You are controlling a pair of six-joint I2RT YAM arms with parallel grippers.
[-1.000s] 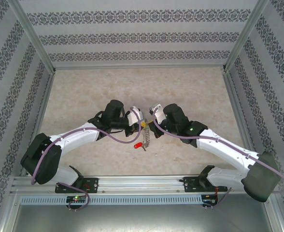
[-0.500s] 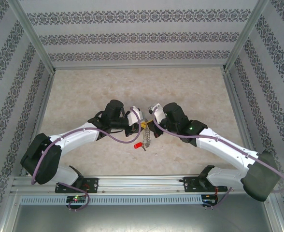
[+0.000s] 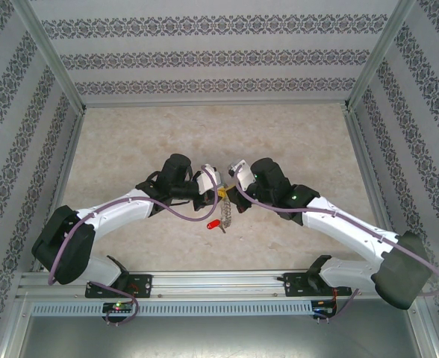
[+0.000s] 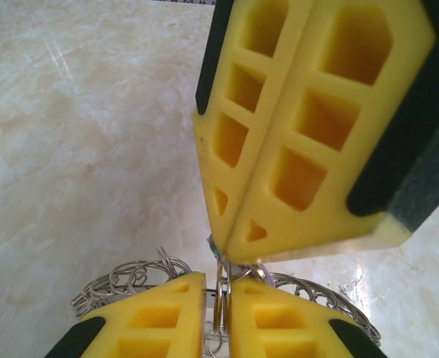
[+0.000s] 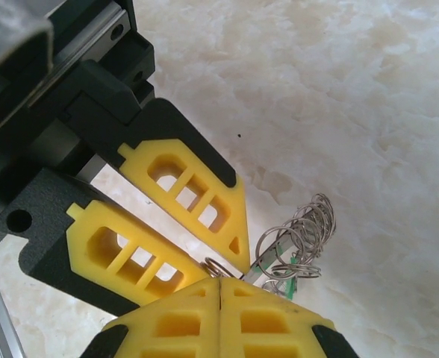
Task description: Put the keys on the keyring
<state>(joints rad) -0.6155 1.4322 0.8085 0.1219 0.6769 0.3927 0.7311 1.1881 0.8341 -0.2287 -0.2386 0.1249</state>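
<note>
Patterned wall panels (image 3: 219,56) close in three sides of a pale, marbled bench (image 3: 130,142), and from where I stand both arms reach inward and meet nose to nose over its middle. Right under that meeting point is the keyring (image 3: 226,210), its fringe of wire loops trailing toward the near edge.

The left tool (image 4: 218,287) is closed down to a thin slit. In its own wrist view a piece of the keyring's wire runs straight through that slit, but it is not yet clamped on the ring's edge, with loops fanning out behind it on either side.

The right tool (image 5: 219,282) comes in from the opposite side, tip to tip with the left one. Its yellow pads are pressed flat together. A small wire loop sits exactly at the seam of its tips, but I cannot tell whether it is pinched there or only touching. A green sliver (image 5: 263,268) peeks out among the loops just beside those tips, too little of it to name.

The red-tagged key (image 3: 213,224) is just beside the ring's near end, on its left. I cannot make out whether it hangs from the ring or lies on the bench.
</note>
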